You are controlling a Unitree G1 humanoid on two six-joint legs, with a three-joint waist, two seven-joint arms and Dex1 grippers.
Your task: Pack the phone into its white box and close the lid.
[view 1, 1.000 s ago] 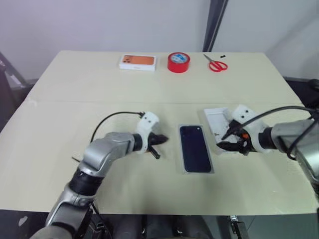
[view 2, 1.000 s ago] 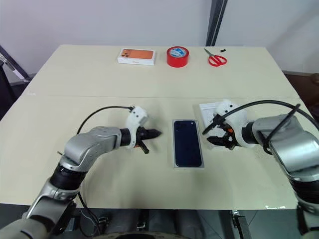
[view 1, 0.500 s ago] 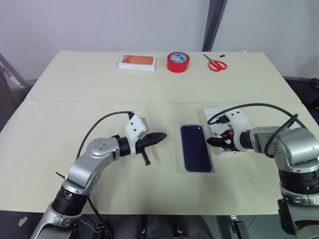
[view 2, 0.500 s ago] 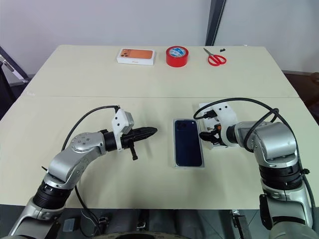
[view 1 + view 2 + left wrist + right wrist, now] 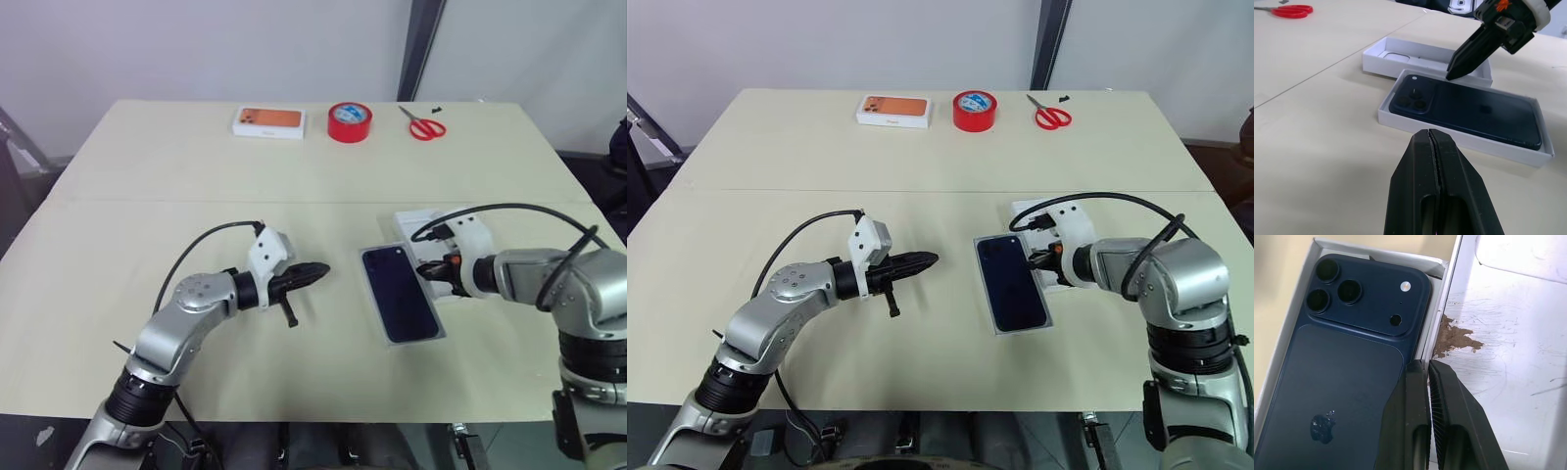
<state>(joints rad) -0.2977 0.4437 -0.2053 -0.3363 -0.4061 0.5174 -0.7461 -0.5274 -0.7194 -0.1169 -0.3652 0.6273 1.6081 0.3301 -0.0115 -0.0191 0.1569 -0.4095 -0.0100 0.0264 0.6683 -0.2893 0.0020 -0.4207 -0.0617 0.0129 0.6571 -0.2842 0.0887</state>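
The phone point(image 5: 1011, 282) lies in the white box point(image 5: 990, 311) near the table's point(image 5: 823, 157) middle, with the lid point(image 5: 1420, 55) touching its right side. The left gripper point(image 5: 931, 259) is left of the box; an orange-printed box point(image 5: 893, 110), tape roll point(image 5: 976, 110) and scissors point(image 5: 1052, 116) line the far edge.

Head stereo pair sits high, looking forward and down over the whole table point(image 5: 118, 225) — both eyes share it all, tape roll point(image 5: 351, 121) at 12 o'clock. Left wrist cam rides low and near level, looking across the tabletop at the phone point(image 5: 1469, 111) in the white box point(image 5: 1400, 118). Right wrist cam's super close, staring steeply down on the same phone — that's the overlap.
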